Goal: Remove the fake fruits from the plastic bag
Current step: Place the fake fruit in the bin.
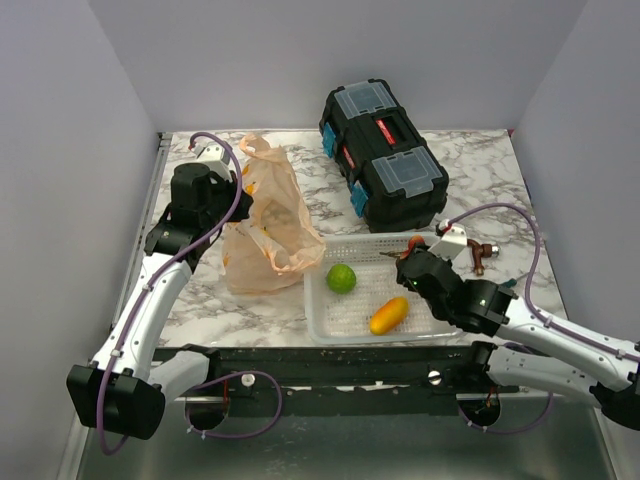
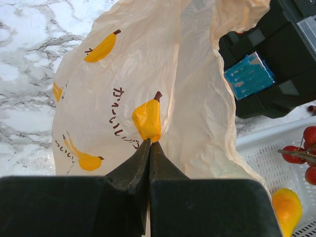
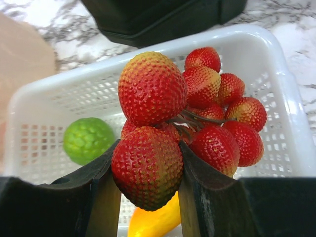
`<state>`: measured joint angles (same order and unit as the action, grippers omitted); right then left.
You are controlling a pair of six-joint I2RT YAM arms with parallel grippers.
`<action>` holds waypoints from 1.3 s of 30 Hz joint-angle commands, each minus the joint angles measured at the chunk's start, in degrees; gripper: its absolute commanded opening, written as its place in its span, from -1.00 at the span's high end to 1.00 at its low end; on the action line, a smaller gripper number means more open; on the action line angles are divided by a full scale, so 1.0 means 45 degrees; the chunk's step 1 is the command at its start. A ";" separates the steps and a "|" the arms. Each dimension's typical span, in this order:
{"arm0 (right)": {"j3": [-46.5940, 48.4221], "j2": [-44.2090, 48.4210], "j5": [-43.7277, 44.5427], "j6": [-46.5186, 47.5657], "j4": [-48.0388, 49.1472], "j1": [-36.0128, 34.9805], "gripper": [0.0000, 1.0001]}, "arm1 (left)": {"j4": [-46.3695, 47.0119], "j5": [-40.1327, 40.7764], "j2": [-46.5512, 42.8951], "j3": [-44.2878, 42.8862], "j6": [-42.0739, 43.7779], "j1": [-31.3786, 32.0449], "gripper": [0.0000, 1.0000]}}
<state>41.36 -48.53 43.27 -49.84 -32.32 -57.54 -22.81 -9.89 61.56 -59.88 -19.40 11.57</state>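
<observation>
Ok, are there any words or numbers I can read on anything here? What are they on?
"おいしい": brown Japanese letters on the plastic bag. This is my best reading, as the first letter is creased and the line runs on behind the left gripper.
The red label on the black toolbox is too small to read.
I see no other writing.
</observation>
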 commanded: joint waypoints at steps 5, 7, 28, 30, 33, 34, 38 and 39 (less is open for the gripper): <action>-0.0261 -0.0947 0.1240 -0.2271 -0.1068 0.0200 0.99 | 0.0085 -0.0380 0.0009 -0.0323 -0.0099 -0.0081 1.00; -0.0444 -0.1231 0.1134 -0.2557 -0.1043 0.0289 0.99 | 0.0103 -0.0418 0.0011 -0.0307 -0.0103 -0.0091 1.00; 0.0348 -0.1316 0.0663 -0.1876 -0.1445 0.0730 -0.18 | 0.0146 -0.0497 -0.0096 -0.0286 -0.0123 -0.0086 1.00; 0.0472 -0.1191 0.0690 -0.1677 -0.1451 0.0729 -0.20 | 0.0140 -0.0497 -0.0086 -0.0287 -0.0123 -0.0091 1.00; 0.0534 -0.1004 0.0651 -0.1488 -0.1444 0.0731 -0.20 | 0.0146 -0.0480 -0.0111 -0.0283 -0.0123 -0.0091 1.00; 0.0515 -0.0947 0.0658 -0.1477 -0.1439 0.0733 -0.20 | 0.0142 -0.0483 -0.0106 -0.0270 -0.0123 -0.0086 1.00; 0.0427 -0.0741 0.0543 -0.1415 -0.1391 0.0740 -0.20 | 0.0146 -0.0493 -0.0091 -0.0267 -0.0123 -0.0091 1.00; 0.0401 -0.0683 0.0487 -0.1283 -0.1266 0.0731 -0.21 | 0.0146 -0.0512 -0.0086 -0.0267 -0.0124 -0.0091 1.00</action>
<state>42.35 -52.75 44.29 -56.88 -37.26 -54.63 -22.79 -11.03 61.56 -59.90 -19.75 11.57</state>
